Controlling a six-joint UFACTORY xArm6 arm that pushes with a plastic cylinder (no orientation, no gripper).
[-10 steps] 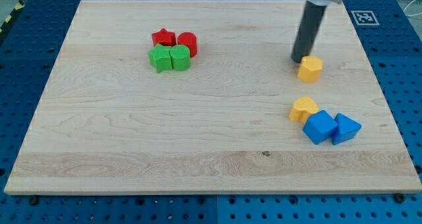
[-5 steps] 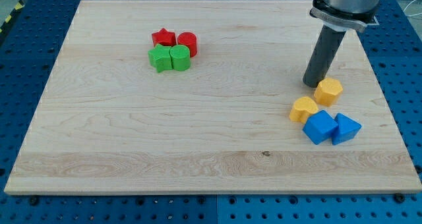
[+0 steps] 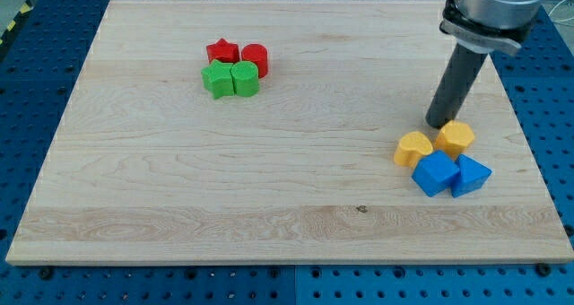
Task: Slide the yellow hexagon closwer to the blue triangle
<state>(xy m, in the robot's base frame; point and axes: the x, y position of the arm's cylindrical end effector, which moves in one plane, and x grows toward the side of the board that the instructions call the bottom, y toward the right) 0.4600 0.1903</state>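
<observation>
The yellow hexagon [image 3: 456, 137] lies at the view's right, just above the blue triangle [image 3: 472, 175] and close to it. My tip [image 3: 438, 124] rests on the board against the hexagon's upper left side. A blue cube [image 3: 436, 172] sits left of the triangle, touching it. A second yellow block [image 3: 413, 149] lies left of the hexagon, touching the blue cube's top.
A cluster sits at the view's upper left: a red star [image 3: 222, 51], a red cylinder-like block [image 3: 255, 57], a green star [image 3: 216, 78] and a green rounded block [image 3: 244, 78]. The wooden board [image 3: 269, 161] ends near the view's right, past the blue triangle.
My tip has pushed the yellow hexagon down and to the right, from well above the yellow and blue blocks to just above the blue triangle.
</observation>
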